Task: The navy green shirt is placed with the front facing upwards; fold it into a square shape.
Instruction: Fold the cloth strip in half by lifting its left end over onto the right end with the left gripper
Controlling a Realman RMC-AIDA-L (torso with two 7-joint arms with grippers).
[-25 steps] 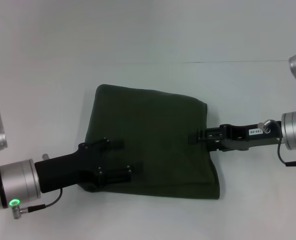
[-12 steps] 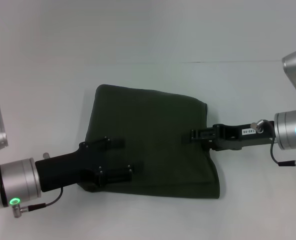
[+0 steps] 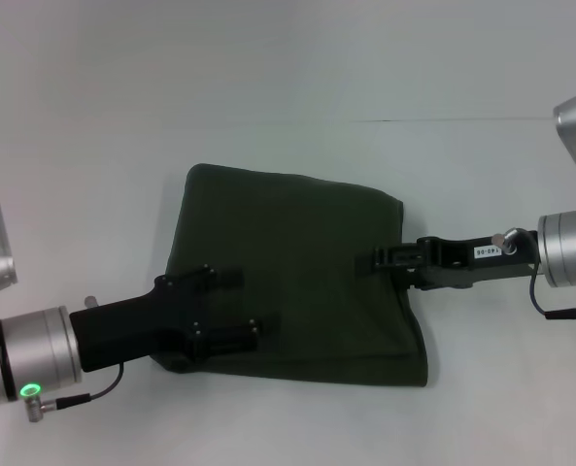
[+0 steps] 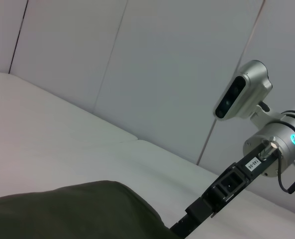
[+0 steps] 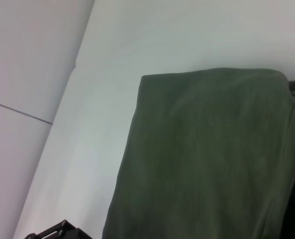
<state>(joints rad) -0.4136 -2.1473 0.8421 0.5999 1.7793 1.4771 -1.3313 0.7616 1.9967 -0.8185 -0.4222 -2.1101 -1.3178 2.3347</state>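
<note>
The navy green shirt [image 3: 307, 262] lies folded into a rough square in the middle of the white table [image 3: 93, 194], with plain fabric facing up and no lettering showing. My left gripper [image 3: 239, 305] is open over the shirt's near left edge, its two black fingers spread apart above the cloth. My right gripper [image 3: 373, 260] reaches in low over the shirt's right edge. The left wrist view shows a corner of the shirt [image 4: 67, 211] with the right gripper [image 4: 189, 225] beyond it. In the right wrist view the folded shirt [image 5: 202, 159] fills the lower right of the picture.
The table surface is bare white all around the shirt, and a faint seam [image 3: 462, 120] crosses it at the back. A pale panelled wall [image 4: 137, 59] stands behind the table.
My right gripper has slid a little to the left, farther over the shirt's right edge. The left gripper and the shirt have stayed put.
</note>
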